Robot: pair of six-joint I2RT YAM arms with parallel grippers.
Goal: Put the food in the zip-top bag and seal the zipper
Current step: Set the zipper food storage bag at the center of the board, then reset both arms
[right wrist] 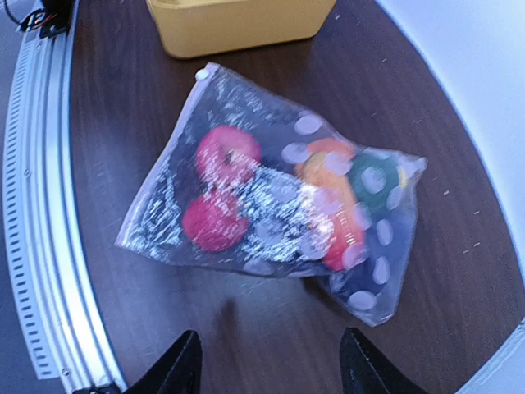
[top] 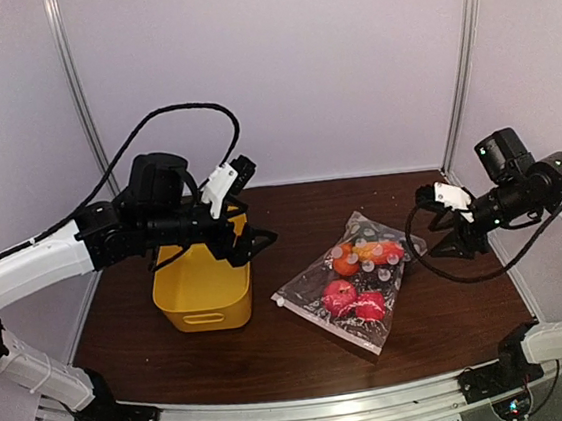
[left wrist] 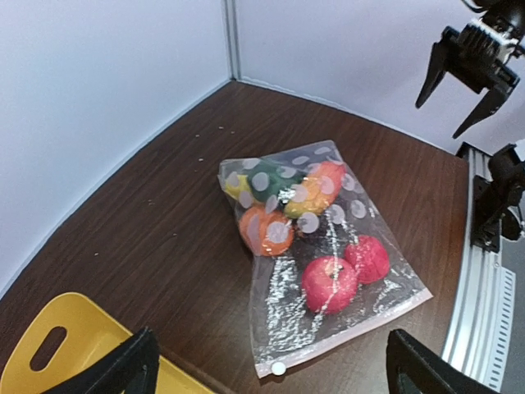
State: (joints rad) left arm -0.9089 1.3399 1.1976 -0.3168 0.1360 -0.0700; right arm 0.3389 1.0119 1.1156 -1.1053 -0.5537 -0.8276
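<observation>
A clear, crinkly zip-top bag printed with white dots (top: 354, 285) lies flat on the dark brown desk (top: 276, 357), just to the right of a yellow plastic basket (top: 204, 291) and apart from it. The small plastic toy food (left wrist: 328, 283) is inside the bag: two red pieces near the mouth, and orange, green and yellow pieces bunched at the closed end. The narrow clear zipper strip (left wrist: 361, 327) runs along the bag's edge nearest the arms, with a small white slider at its basket-side corner; I cannot tell whether it is pressed closed. The left gripper (top: 256, 243) hangs over the basket, its fingers spread wide and empty. The right gripper (left wrist: 439, 119) hovers above the desk to the right of the bag, its fingers parted with nothing between them.
</observation>
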